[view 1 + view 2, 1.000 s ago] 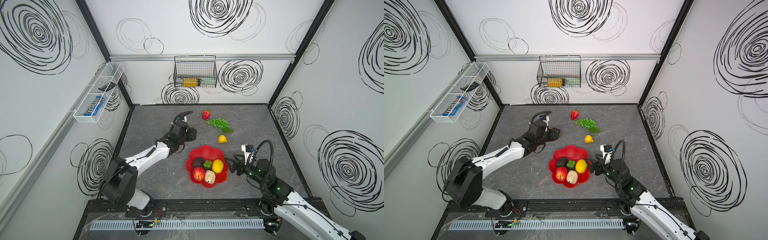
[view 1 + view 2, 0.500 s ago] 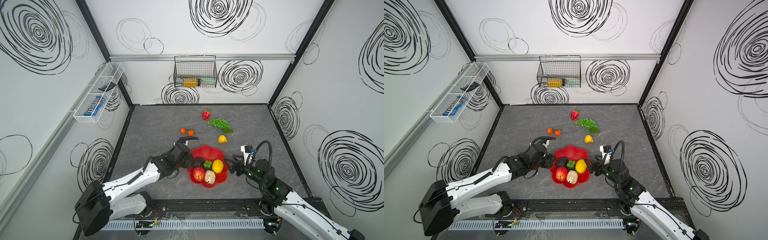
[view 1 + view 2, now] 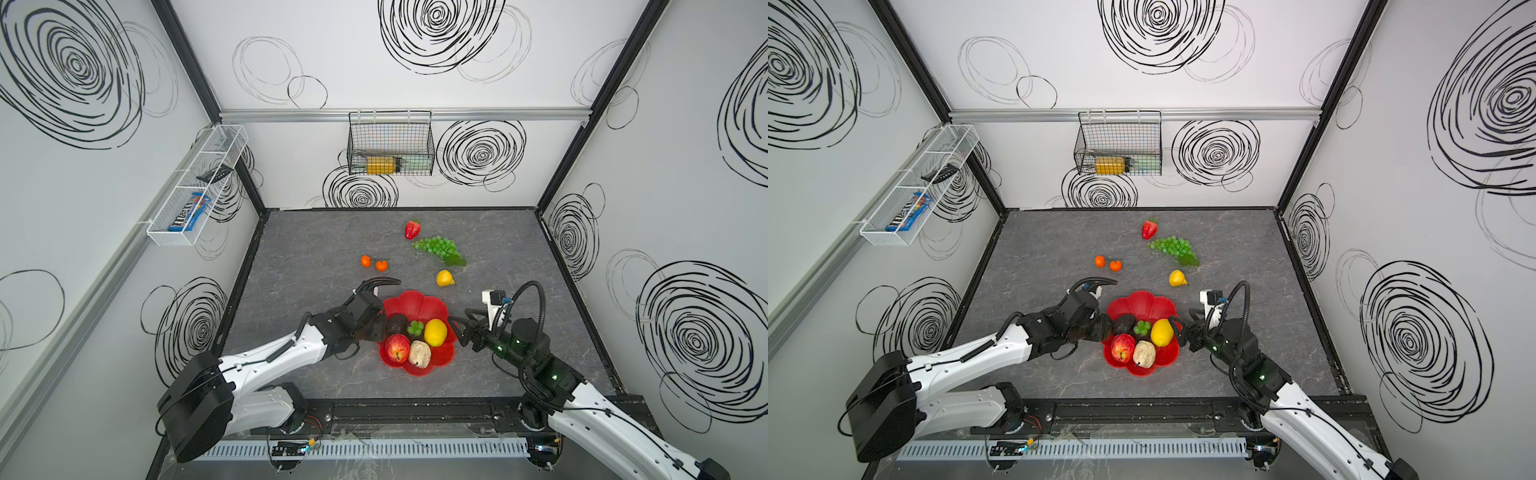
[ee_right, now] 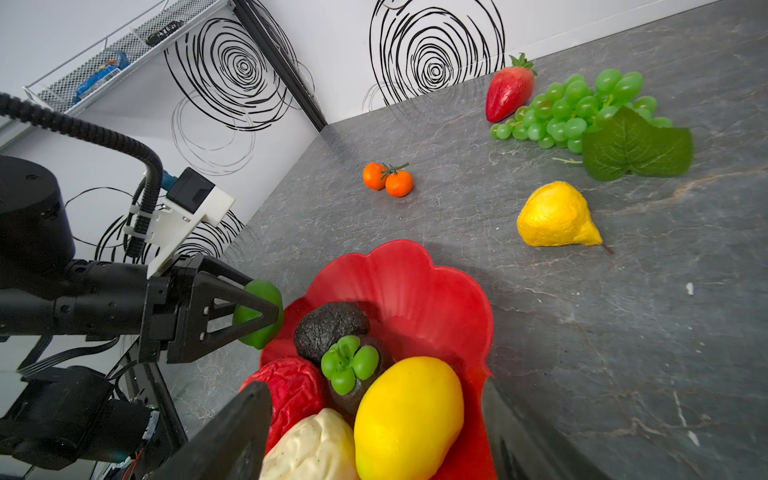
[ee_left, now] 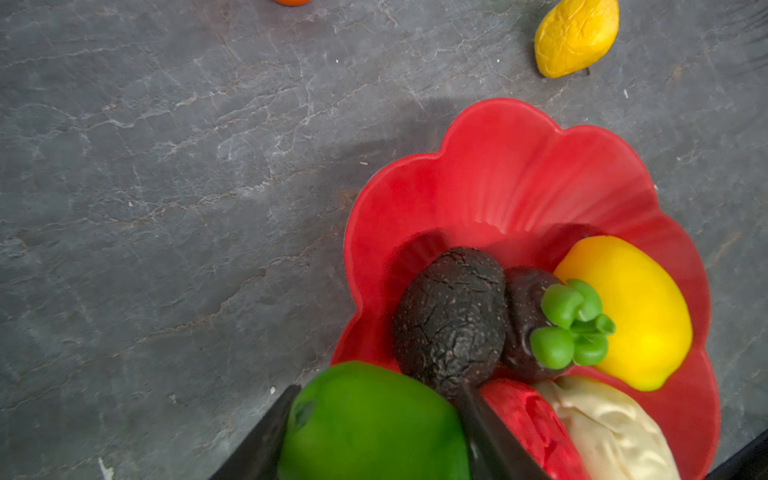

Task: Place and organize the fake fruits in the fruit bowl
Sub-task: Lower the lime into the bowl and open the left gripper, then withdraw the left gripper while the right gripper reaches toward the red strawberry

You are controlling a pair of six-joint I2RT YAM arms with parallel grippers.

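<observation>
Item: lime (image 5: 370,424), clamped between your left fingers (image 5: 262,449), held at the bowl (image 5: 498,166) rim, apparently for dropping in; your right fingers (image 4: 232,436) stand wide, empty; lemon (image 4: 409,415) lies just ahead of them, in the bowl; probably waiting to steady it.

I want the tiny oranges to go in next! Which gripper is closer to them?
Left. The left gripper, holding a green fruit, is at the red fruit bowl's left rim, nearer the two small oranges. The right gripper is across the bowl at its right rim, farther off.
</observation>
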